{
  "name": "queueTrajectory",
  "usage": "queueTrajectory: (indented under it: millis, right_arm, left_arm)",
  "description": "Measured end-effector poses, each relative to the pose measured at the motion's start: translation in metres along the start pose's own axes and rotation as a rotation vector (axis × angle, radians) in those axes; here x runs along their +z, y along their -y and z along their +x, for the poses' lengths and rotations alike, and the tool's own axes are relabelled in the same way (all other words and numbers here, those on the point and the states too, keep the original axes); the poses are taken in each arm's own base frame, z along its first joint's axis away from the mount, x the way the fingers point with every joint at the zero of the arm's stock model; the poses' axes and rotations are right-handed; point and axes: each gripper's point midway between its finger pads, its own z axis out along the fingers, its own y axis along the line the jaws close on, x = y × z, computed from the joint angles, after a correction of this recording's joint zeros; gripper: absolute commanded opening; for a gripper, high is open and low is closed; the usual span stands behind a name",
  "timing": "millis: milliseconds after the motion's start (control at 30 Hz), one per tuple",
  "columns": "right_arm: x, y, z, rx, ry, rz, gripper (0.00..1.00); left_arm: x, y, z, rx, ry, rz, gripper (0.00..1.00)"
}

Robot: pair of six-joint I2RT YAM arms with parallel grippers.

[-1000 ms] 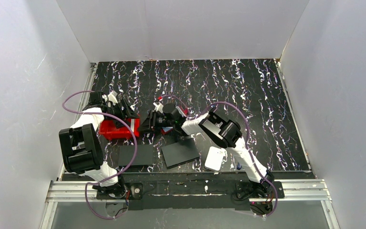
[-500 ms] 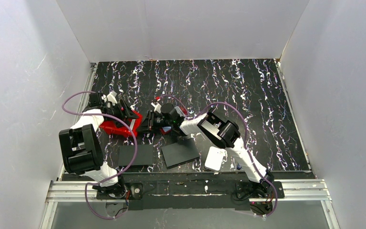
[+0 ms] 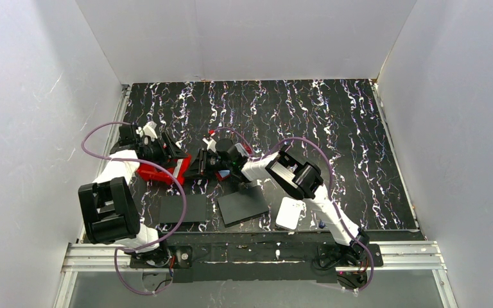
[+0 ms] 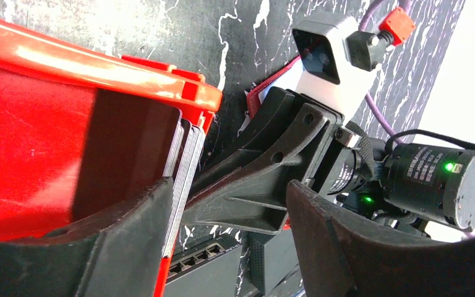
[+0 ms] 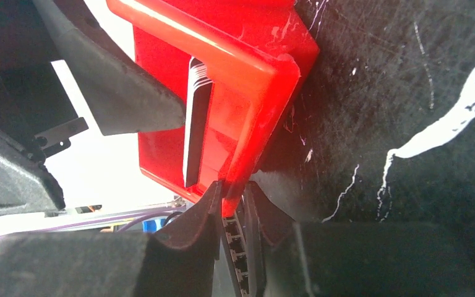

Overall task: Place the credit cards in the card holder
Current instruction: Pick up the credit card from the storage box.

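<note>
The credit cards (image 4: 184, 162) stand as a thin pale stack on edge against the end wall inside a bright red bin (image 3: 156, 171), and show too in the right wrist view (image 5: 196, 120). My right gripper (image 5: 230, 192) is shut on that bin's end wall. It reaches in from the right (image 3: 194, 168). My left gripper (image 4: 230, 185) stands open at the bin's far side (image 3: 160, 151), one finger inside the bin by the cards and the other outside, with the right gripper's finger beyond them. The card holder (image 4: 255, 100) shows only as a dark red sliver behind the right gripper.
The bin sits tilted at the left of the black marbled mat (image 3: 334, 122). Two black flat boxes (image 3: 183, 208) (image 3: 244, 205) lie near the front edge, and a white rounded pad (image 3: 290, 213) lies to their right. White walls enclose the table.
My right gripper has closed on the bin's end wall. The bin has tipped and swung slightly. My left gripper narrowed a little and shifted with the bin.
</note>
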Motion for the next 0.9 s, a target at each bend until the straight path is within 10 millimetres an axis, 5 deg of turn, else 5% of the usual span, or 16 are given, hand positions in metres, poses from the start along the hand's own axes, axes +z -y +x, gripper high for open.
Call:
queueTrajectory:
  millis: [467,733,900]
  right_arm:
    - [0.003,0.000,0.000,0.003,-0.004,-0.011,0.18]
    - [0.003,-0.001,0.000,0.001,-0.005,-0.013,0.17]
    - [0.003,-0.001,0.000,0.002,-0.007,-0.014,0.15]
  left_arm:
    - [-0.004,-0.007,-0.008,-0.006,-0.009,-0.078,0.69]
    - [-0.015,-0.011,-0.020,0.012,0.027,-0.158,0.82]
    - [-0.002,-0.023,-0.030,-0.004,-0.001,-0.190,0.90]
